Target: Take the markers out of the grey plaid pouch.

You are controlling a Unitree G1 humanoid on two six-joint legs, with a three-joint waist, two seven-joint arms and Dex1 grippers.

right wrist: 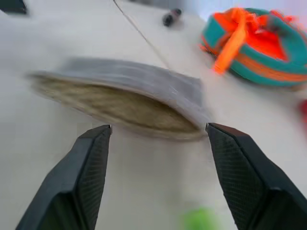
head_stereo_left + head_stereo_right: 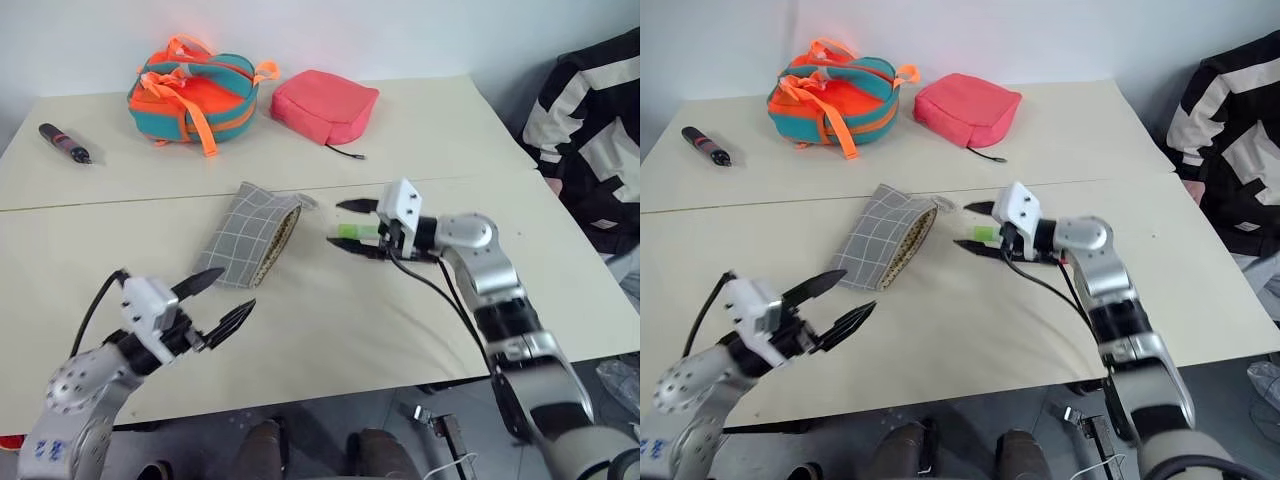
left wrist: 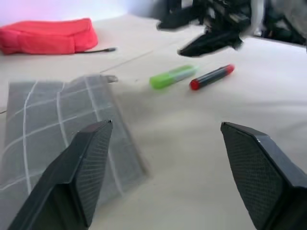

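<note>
The grey plaid pouch (image 2: 258, 232) lies flat near the middle of the joined tables, its open mouth showing tan lining and facing the right claw (image 2: 354, 228). The markers already lie out on the table just past that mouth: a light green one (image 3: 171, 76) and a dark one with a red end (image 3: 211, 77), side by side under the right claw. That claw hangs wide open over them, gripping nothing; the left claw (image 2: 220, 303) is also wide open and empty, near the front edge, short of the pouch. As I judge it, the job is nearly done: draw both claws back clear without brushing the pouch or knocking the markers, and check the lining for anything left. Count, largest first: two tables pushed together, one orange-and-teal bag (image 2: 195, 95) and one pink-red pouch (image 2: 325, 105) toward the far edge, one plaid pouch, one black pen-like thing (image 2: 64, 143) near the far left corner, two markers.
</note>
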